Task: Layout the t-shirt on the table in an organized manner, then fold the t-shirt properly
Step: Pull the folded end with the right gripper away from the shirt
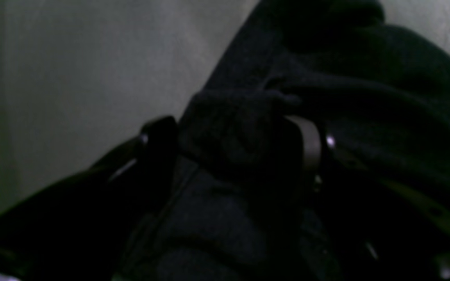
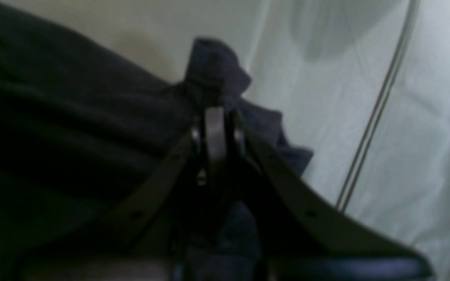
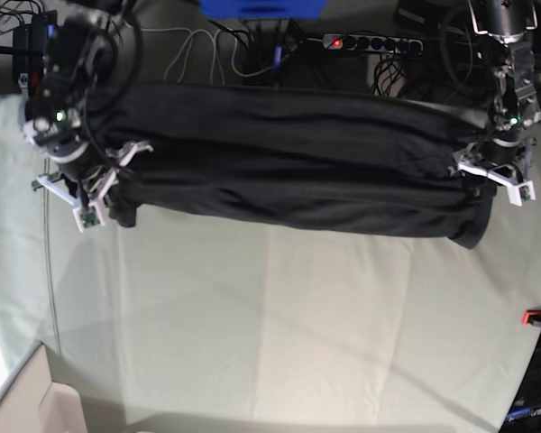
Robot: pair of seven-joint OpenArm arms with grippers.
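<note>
1. I am in the laying-out step. The shirt (image 3: 298,162) runs in a long dark band between my two arms, across the far part of the surface (image 3: 279,325), with the end at my right gripper lifted.

2. My right gripper (image 2: 215,117) is pinched tight on one end of the shirt. In its wrist view a small tuft of dark cloth pokes up past the closed tips, and the pale green cover lies beyond.

3. My left gripper (image 1: 233,136) rests at the other end, not holding it. Its jaws stand partly apart with a thick bunch of dark fabric filling the gap between them. The view is dim, but the cloth sits clearly between the part-open fingers, not gripped.

4. From the base view, the shirt is bunched lengthwise into deep folds, not yet flat. I cannot tell whether its lower edge touches the surface. No print shows, only plain dark cloth.

5. The near part of the surface is bare creased cloth, with a red clamp (image 3: 534,317) at one edge.

6. I judge the folding has not begun, since the shirt is not yet spread.

7. The next move calls for my right gripper alone to lay its end down toward the back and let go, while my left gripper stays still, so the bunched folds open out instead of piling up.

8. The risk is too much tension, which could pull the thin pinch out of my right gripper.
</note>
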